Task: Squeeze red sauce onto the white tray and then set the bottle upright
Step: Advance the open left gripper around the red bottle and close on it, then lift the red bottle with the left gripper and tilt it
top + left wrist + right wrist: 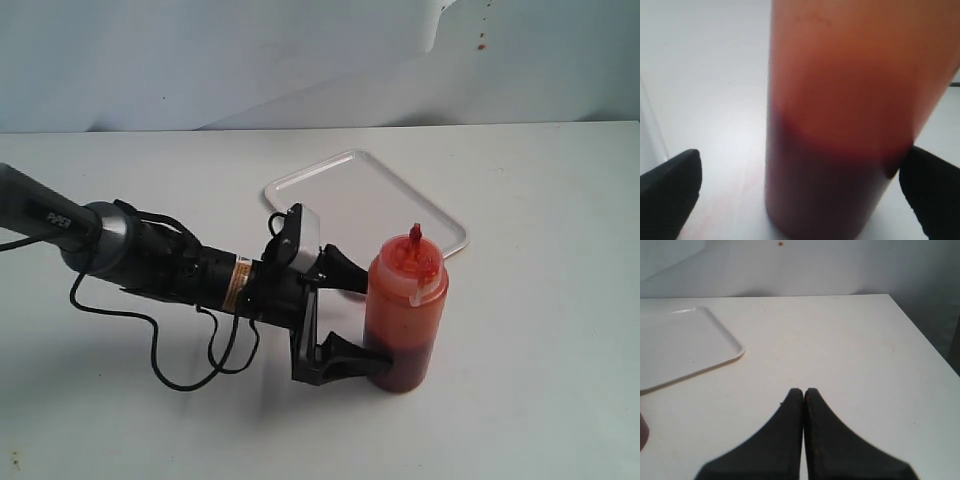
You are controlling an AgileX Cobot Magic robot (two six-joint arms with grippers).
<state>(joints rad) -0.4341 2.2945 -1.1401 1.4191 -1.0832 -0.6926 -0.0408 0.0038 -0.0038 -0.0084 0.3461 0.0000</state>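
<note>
1. The bottle (405, 318) stands upright on the white table (540, 400), its translucent wall stained orange-red.
2. The red sauce (400, 366) sits as a darker mass in the bottle's lower part, with a paler orange film above it. The left wrist view shows the same 2 bands.
3. A red cap (413, 252) with a pointed nozzle tops the bottle.
4. The white tray (330, 180) lies flat just behind the bottle, near it but apart.
5. Bare table spreads to the right of the bottle and in front of it. The right wrist view shows the table's far edge and side edge.
6. The left gripper (372, 322) is spread wide around the bottle's lower half. 1 finger (930, 195) is at the wall and the other is clearly apart.
7. The right gripper (803, 405) has its 2 fingers pressed together, holding nothing, above bare table beside the tray's corner.
</note>
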